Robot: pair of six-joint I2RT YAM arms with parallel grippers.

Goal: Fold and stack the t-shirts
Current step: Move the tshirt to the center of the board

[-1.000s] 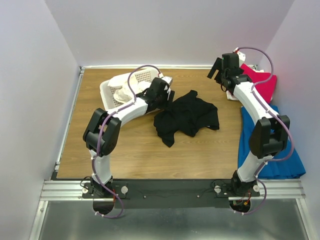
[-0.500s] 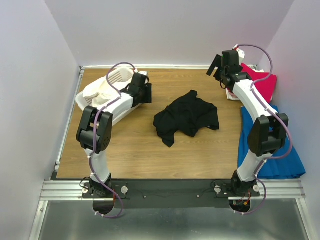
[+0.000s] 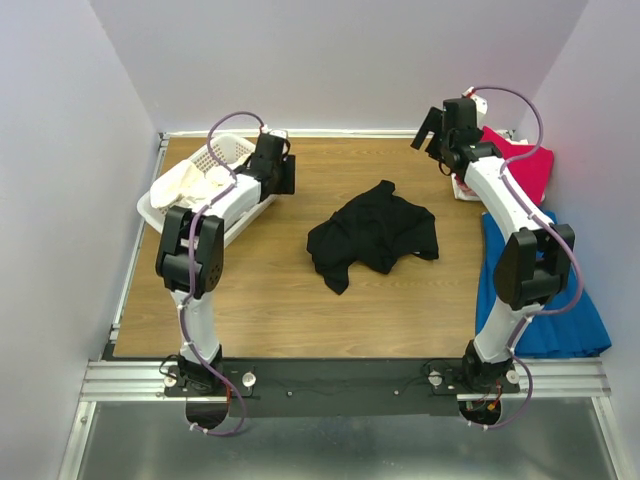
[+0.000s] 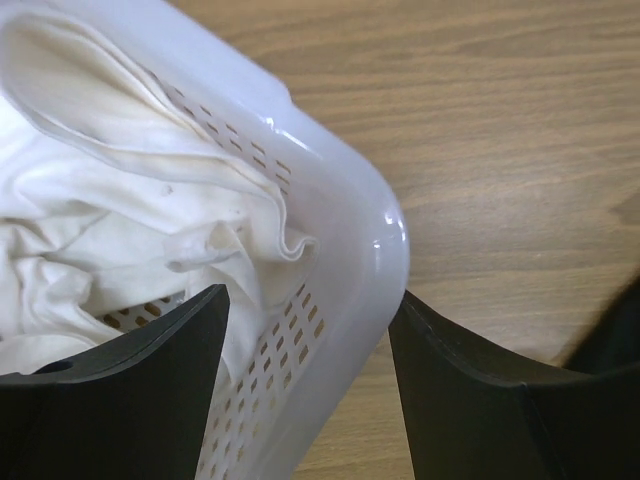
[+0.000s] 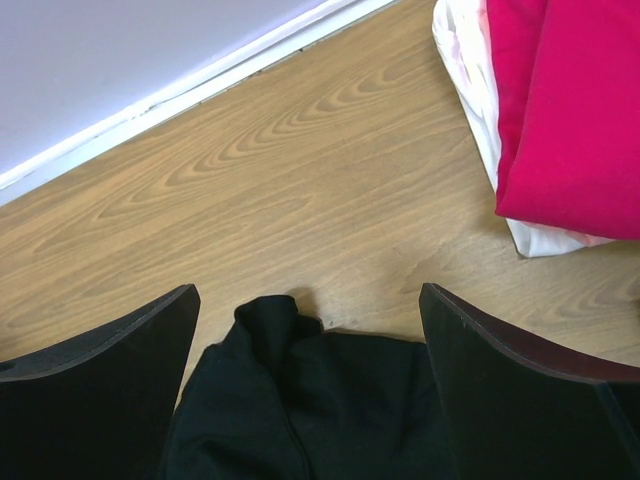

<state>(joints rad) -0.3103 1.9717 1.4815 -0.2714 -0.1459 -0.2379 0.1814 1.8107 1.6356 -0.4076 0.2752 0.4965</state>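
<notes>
A: So, the bench [image 3: 280, 300] carries a crumpled black shirt [image 3: 372, 236] mid-table, unfolded; red shirt [image 3: 525, 165] lies folded at the right.
B: The left fingers [image 4: 310, 390] straddle the basket [image 3: 165, 205] rim, spread; the right fingers [image 5: 310, 390] hover spread. Next, I'd judge, flatten the black one.
A: Its print's hidden.

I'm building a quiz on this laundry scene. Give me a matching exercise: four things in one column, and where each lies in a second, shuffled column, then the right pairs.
Things:
1. black shirt
2. cream shirt
3. red shirt
4. blue cloth

Places:
A. inside the white basket at the table's far left
B. folded at the far right corner
C. crumpled in the middle of the table
D. spread along the right edge, by the right arm

Pairs: 1-C, 2-A, 3-B, 4-D
</notes>
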